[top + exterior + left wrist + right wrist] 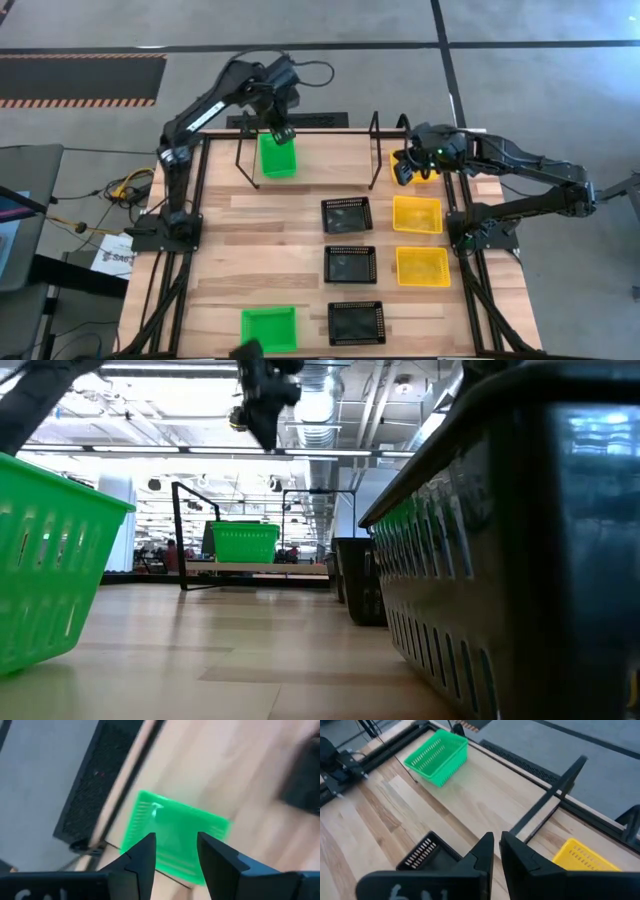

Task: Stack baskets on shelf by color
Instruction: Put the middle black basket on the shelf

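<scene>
A green basket (pixel 278 157) (pixel 243 543) (pixel 175 832) (pixel 437 754) sits upright on the left end of the shelf (pixel 320 150). My left gripper (pixel 281 132) (pixel 262 415) (pixel 176 851) hovers open above it, clear of it. A yellow basket (pixel 428 166) (pixel 585 859) rests on the table to the right of the shelf, partly under my right arm. My right gripper (pixel 404 170) (pixel 496 851) is shut and empty, just left of that yellow basket. On the table stand three black baskets (pixel 346 214), three yellow baskets (pixel 417 213) and one more green basket (pixel 268 328).
The shelf's thin black wire legs (pixel 242 150) (pixel 547 800) rise near both grippers. The black baskets form a column down the table's middle, with the yellow ones to their right. Bare wood (pixel 260 240) lies on the table's left half. Black frame rails (pixel 195 200) run along the table's sides.
</scene>
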`<state>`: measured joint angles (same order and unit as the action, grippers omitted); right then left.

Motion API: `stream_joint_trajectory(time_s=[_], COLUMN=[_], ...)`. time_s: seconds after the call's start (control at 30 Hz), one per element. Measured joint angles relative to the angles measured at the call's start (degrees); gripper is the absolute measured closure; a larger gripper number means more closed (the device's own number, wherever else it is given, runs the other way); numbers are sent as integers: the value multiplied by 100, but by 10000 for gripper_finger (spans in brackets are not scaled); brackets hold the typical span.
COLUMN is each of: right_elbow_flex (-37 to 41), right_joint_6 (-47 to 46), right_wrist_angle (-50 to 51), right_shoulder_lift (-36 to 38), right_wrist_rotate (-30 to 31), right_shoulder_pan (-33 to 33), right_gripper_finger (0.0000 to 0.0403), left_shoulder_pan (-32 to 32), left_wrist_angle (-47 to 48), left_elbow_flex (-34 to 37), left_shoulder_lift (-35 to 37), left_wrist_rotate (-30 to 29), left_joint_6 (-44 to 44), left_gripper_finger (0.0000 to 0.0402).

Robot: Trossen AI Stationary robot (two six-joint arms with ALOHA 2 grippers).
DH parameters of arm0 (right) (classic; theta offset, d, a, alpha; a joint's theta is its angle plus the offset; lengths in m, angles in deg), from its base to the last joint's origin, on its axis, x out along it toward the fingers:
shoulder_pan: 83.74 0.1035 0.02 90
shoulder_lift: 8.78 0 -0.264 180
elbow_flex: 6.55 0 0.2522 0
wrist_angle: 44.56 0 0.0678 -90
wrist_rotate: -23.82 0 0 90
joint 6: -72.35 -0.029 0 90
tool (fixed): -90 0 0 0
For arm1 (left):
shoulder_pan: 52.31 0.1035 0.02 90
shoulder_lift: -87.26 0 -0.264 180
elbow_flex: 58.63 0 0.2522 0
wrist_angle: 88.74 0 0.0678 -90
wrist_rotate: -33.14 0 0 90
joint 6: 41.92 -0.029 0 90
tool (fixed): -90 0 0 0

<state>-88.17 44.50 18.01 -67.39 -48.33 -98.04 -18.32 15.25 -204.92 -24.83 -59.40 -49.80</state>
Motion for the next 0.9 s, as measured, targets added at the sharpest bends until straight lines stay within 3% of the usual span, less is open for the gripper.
stream_joint_trajectory(time_s=[0.1, 0.2, 0.4, 0.63, 0.77, 0.9], right_elbow_flex=[0, 0, 0, 0, 0, 0], right_joint_6=[0, 64, 545, 1040, 1055, 1022], right_wrist_angle=[126, 240, 245, 213, 215, 210], right_shoulder_lift=[2, 2, 2, 2, 2, 2], right_wrist_rotate=[-2, -4, -318, -616, -621, -623], right_shoulder_pan=[2, 1, 0, 0, 2, 2], right_gripper_finger=[344, 344, 344, 344, 344, 344], left_shoulder_pan=[-493, -1144, -2846, -4731, -5448, -5888], left_wrist_angle=[-19, -18, -20, -27, -29, -20], left_elbow_flex=[2, 2, 4, 91, 669, 1474], left_shoulder_lift=[367, 690, 1092, 1037, 984, 1001], left_wrist_rotate=[9, -340, -1662, -3198, -3716, -3708], left_joint_6=[626, 1565, 3482, 5649, 6786, 8076], left_gripper_finger=[271, 271, 271, 271, 271, 271])
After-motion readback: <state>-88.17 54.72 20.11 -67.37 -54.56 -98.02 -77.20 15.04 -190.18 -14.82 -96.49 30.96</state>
